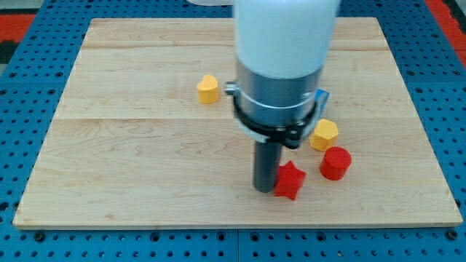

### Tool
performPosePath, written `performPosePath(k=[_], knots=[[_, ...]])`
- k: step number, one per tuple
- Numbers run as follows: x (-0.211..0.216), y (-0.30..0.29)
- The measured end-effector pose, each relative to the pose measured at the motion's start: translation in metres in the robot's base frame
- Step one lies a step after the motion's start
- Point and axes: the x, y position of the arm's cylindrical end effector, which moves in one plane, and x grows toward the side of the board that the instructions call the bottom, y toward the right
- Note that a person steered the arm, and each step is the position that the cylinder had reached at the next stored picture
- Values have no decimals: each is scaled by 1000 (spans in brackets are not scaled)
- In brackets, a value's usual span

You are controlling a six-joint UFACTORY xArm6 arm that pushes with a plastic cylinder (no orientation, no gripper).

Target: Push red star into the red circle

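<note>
The red star [290,180] lies near the board's bottom edge, right of centre. The red circle [336,163], a short red cylinder, stands just to its right and slightly higher in the view, a small gap apart. My tip [264,188] rests on the board against the star's left side. The arm's wide grey and white body [280,65] rises above it and hides the board behind.
A yellow hexagon block [323,135] sits just above the red circle, nearly touching it. A yellow block [207,89] lies left of the arm. A blue block [321,96] peeks out behind the arm's right side. The wooden board [109,145] sits on a blue pegboard.
</note>
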Motion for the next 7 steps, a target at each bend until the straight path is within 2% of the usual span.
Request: performPosePath(k=[2,3,4,5,6,7], knots=[[19,47],[56,54],[54,66],[27,89],[23,90],[18,130]])
